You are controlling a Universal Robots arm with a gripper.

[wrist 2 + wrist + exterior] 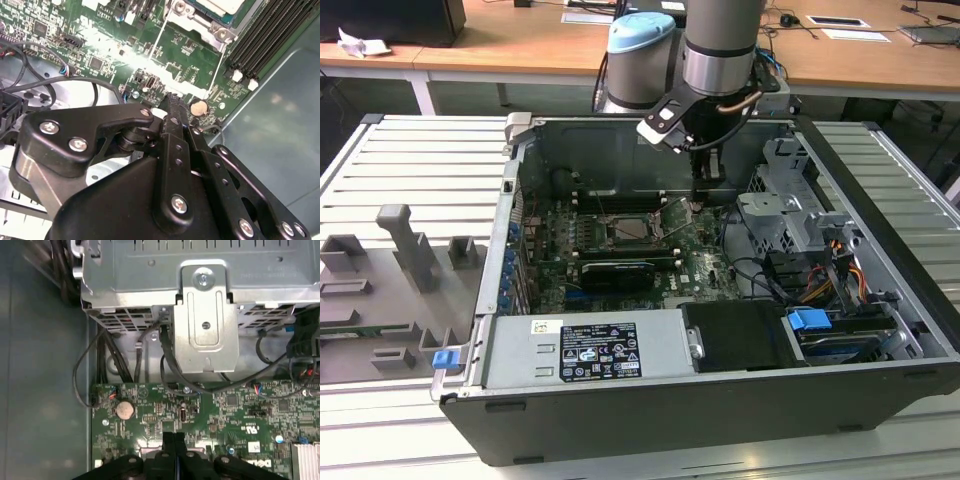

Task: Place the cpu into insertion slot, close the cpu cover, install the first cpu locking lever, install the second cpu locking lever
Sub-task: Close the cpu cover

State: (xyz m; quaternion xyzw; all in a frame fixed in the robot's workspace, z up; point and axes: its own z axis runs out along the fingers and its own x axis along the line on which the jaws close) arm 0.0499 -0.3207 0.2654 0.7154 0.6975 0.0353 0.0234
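One Shut Claw Beside the Cpu

One big open computer case (720, 420) lay on a table, and the grey arm (720, 40) reached down into it. A green board (710, 250) lay flat inside. The claw (705, 195) hung low over that board with its fingers (169, 447) pressed together and nothing between them. The cpu (632, 231) sat in its socket, near the claw but apart from it, on the exterior view's left. The second wrist view showed a corner of the cpu (220, 4) past the fingertips. The first wrist view showed a silver metal cage (205, 315) and black cables (167, 360). A small round battery (125, 410) sat near the claw in both wrist views.
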